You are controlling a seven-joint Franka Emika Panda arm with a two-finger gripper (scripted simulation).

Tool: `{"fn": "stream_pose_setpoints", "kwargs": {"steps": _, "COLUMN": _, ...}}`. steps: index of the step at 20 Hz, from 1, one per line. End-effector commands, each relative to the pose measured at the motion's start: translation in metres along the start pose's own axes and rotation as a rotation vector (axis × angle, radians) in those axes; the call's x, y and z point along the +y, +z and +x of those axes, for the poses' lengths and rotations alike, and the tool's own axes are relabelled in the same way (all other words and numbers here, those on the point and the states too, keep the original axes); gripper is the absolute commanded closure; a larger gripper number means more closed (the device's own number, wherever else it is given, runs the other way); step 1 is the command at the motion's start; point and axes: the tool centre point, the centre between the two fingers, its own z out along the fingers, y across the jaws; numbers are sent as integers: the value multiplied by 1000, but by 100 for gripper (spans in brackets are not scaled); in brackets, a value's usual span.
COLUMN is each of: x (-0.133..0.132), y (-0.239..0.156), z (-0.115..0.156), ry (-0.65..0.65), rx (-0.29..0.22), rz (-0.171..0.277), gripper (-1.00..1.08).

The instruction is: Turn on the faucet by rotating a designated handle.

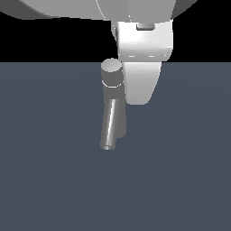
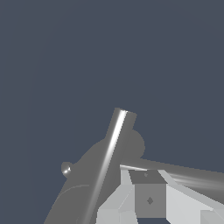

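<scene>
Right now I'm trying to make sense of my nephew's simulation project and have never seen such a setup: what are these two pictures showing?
Both are computer renders of one robot arm working at a faucet. The exterior view looks on from outside: the bulky white shape hanging from above is the arm's claw, close beside the grey faucet, which stands on a plain dark floor. The slanted tube pointing toward the camera is its spout. The wrist view is from a camera on the arm itself, looking along the faucet, with a white finger in the corner. The thin rod near it appears to be the handle. Nothing is clearly held; whether the claw is open or closed cannot be told.
</scene>
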Motion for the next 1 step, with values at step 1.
{"fn": "stream_pose_setpoints", "kwargs": {"steps": 1, "x": 1, "y": 1, "z": 29, "ry": 58, "rx": 27, "rz": -5, "gripper": 108}}
